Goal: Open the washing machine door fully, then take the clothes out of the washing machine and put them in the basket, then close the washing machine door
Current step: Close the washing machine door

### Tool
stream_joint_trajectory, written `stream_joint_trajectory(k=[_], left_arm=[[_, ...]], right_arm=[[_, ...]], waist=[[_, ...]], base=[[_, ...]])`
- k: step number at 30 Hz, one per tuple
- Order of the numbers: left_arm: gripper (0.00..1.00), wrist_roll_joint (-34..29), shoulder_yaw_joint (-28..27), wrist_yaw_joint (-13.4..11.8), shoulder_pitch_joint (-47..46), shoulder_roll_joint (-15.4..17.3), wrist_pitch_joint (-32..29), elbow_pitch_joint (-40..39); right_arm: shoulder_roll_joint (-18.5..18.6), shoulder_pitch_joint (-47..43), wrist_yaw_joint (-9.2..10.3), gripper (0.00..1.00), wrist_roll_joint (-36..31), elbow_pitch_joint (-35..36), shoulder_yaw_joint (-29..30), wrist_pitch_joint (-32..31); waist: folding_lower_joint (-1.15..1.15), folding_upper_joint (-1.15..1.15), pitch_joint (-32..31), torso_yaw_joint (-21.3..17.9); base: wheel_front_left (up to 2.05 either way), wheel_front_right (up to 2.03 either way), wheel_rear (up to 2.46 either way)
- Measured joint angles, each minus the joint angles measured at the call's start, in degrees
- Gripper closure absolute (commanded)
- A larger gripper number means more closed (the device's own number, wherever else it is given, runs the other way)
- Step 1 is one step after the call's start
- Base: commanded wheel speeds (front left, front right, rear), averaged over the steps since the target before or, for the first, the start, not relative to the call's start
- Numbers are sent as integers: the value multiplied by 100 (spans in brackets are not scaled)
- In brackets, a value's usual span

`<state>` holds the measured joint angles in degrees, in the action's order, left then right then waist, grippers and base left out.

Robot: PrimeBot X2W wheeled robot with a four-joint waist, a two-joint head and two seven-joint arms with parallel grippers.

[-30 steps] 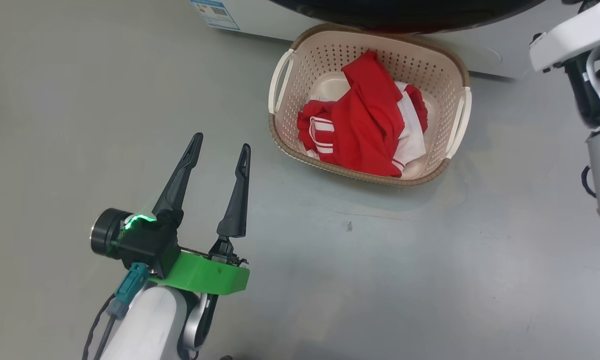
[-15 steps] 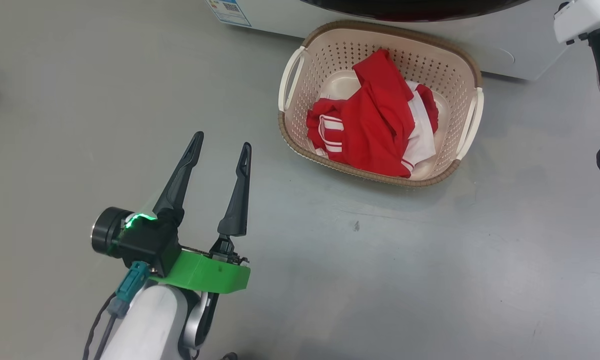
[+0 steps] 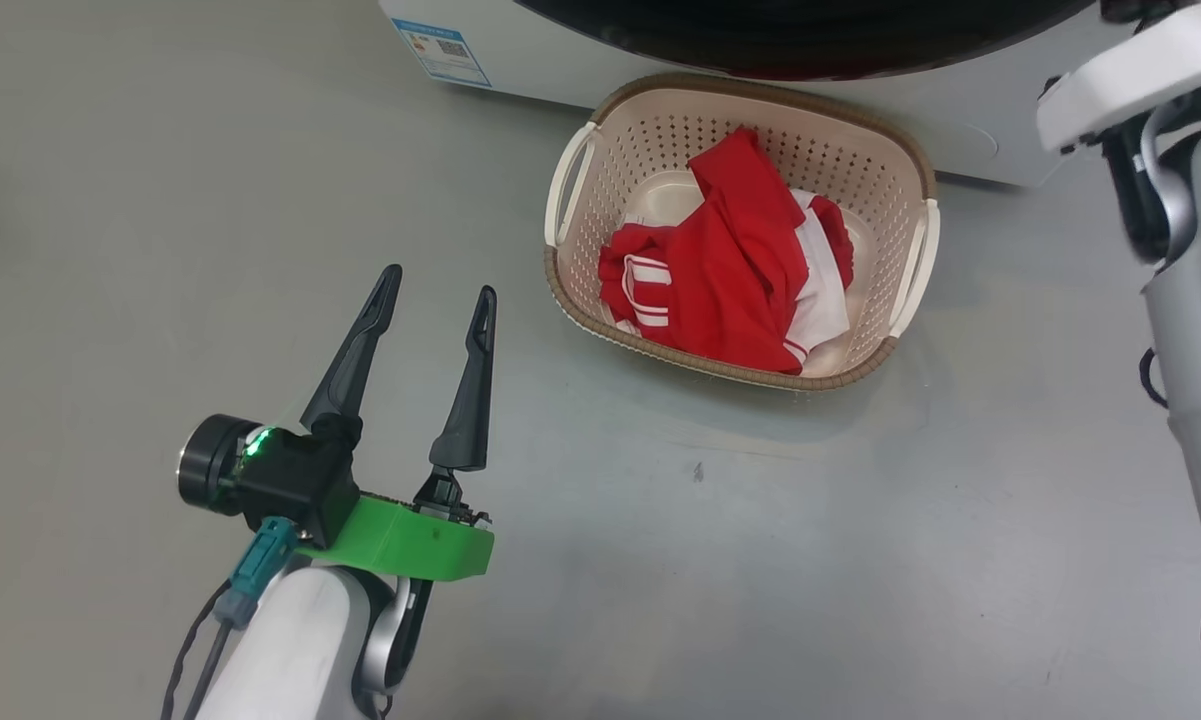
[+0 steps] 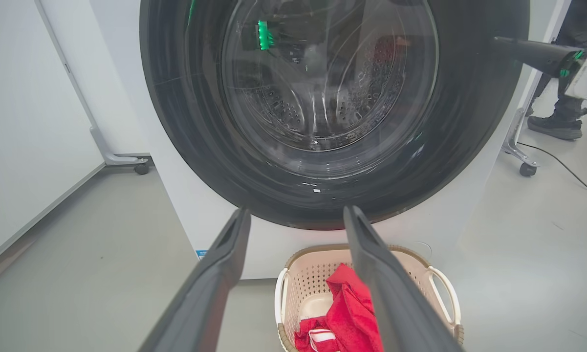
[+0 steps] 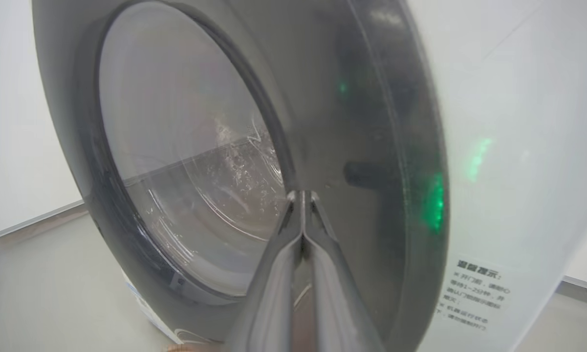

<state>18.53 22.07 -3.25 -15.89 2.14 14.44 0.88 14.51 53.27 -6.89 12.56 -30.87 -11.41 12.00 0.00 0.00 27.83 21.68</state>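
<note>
Head view: clothes (image 3: 730,275) lie bunched in the basket (image 3: 725,368), red fabric with white stripes, all inside the rim. The basket stands on the floor (image 3: 160,200) just in front of the washing machine (image 3: 580,55). Left gripper (image 3: 440,282) hangs over bare floor, well to the left of the basket, jaws spread wide, nothing between them. Left wrist view: washing machine door (image 4: 469,127) looks swung up against the machine front, and the drum (image 4: 322,112) shows through the glass. Whether the latch has caught I cannot tell. Right wrist view: right gripper (image 5: 301,194) is clenched, fingers pressed together with nothing in them. Its tips are at or just short of the black ring (image 5: 366,98); contact cannot be resolved. Judgement: unloading looks done, so closing the door is the step in hand. Handling note: the door is rigid, hinged and probably fairly heavy. The ring is glossy and may let a fingertip slide, and the glass bowl (image 5: 185,146) is the fragile part. Best contact is the closed fingertips on the ring near its outer edge, on the side away from the hinge. Push square to the surface with steady pressure until the latch seats. Keep off the glass.
</note>
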Motion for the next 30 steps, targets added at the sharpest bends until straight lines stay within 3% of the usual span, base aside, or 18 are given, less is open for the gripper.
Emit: stream_joint_trajectory(k=[17,18,21,22,30], left_arm=[[0,-85,-311,-5,62,-2,0,87],[0,-105,-319,-5,67,-1,0,102],[0,-125,-325,-4,82,-2,0,176],[0,-147,-335,-4,104,-2,0,192],[0,-192,-371,-4,409,16,0,354]], right_arm=[[-316,-1500,-3,100,399,146,49,200],[-331,-1601,-3,95,413,154,62,202],[-354,-1907,-3,4,421,186,93,240],[-361,-2002,-3,0,422,197,97,243],[-563,-2700,156,0,472,622,314,244]], waist=[[0,0,-418,-517],[0,0,-454,-551],[0,0,-573,-640],[0,0,-616,-668],[0,0,-1027,-908]], base=[[0,0,0],[0,0,0],[0,0,0],[0,0,0],[0,0,0]])
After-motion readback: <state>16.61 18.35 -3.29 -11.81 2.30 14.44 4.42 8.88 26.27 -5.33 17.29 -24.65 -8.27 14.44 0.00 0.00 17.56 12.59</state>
